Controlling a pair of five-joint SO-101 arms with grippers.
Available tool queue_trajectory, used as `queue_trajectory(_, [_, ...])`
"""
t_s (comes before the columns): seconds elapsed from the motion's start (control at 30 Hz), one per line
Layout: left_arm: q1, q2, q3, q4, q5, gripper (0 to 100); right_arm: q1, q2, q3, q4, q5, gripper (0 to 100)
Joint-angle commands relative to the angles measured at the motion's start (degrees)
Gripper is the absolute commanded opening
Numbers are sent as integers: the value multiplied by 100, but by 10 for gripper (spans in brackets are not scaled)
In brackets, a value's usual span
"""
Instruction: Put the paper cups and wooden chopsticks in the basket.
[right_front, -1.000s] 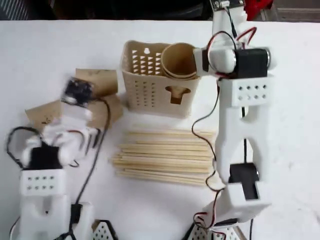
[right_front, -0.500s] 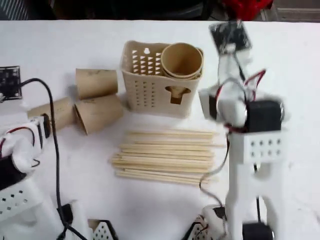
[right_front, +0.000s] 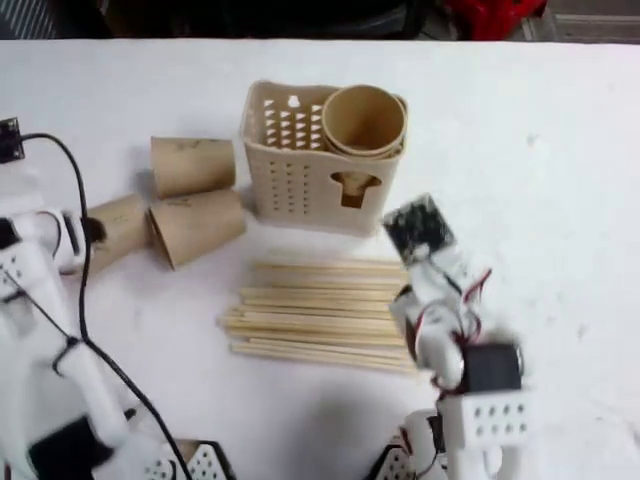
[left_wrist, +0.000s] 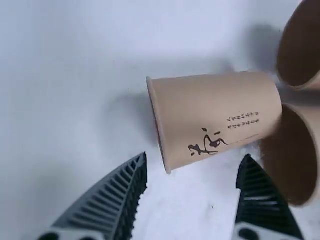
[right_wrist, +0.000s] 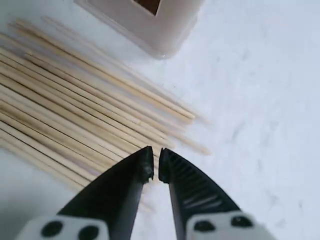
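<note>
Staging for a chopstick pickup, right arm being the nearer.
Finding right gripper (right_wrist: 155, 165) all but closed and empty, hanging over the right-hand ends of the wooden chopsticks (right_wrist: 75, 115), these lying left-to-right just near of the basket (right_front: 300, 185); finding left gripper (left_wrist: 195, 162) spread wide, empty, facing a toppled paper cup (left_wrist: 215, 117) at left.

Chopsticks (right_front: 325, 315) before basket (right_front: 300, 190), cups (right_front: 192, 200) left
</note>
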Motion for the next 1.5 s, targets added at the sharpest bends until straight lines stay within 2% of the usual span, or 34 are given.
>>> queue_trajectory(0.0, [-207, 734, -703, -158, 352, 291, 101, -1068, 448, -101, 70, 34])
queue_trajectory(0.27, [-251, 1921, -1327, -360, 378, 292, 804, -2387, 870, -75, 79, 37])
queue_trajectory(0.53, [31, 2571, -1635, -536, 615, 291, 787, -3160, 2224, -514, 62, 37])
queue_trajectory(0.7, [453, 2659, -1662, -519, 642, 290, 813, -3134, 2567, -514, 62, 37])
queue_trajectory(0.8, [620, 2659, -1670, -519, 914, 290, 778, -3143, 2840, -532, 62, 38])
queue_trajectory(1.03, [989, 2651, -2119, -501, 949, 290, 787, -3143, 3279, -1024, 70, 38])
queue_trajectory(1.47, [1736, 2686, -3560, 624, 958, 290, 787, -3143, 3314, -1086, 70, 38])
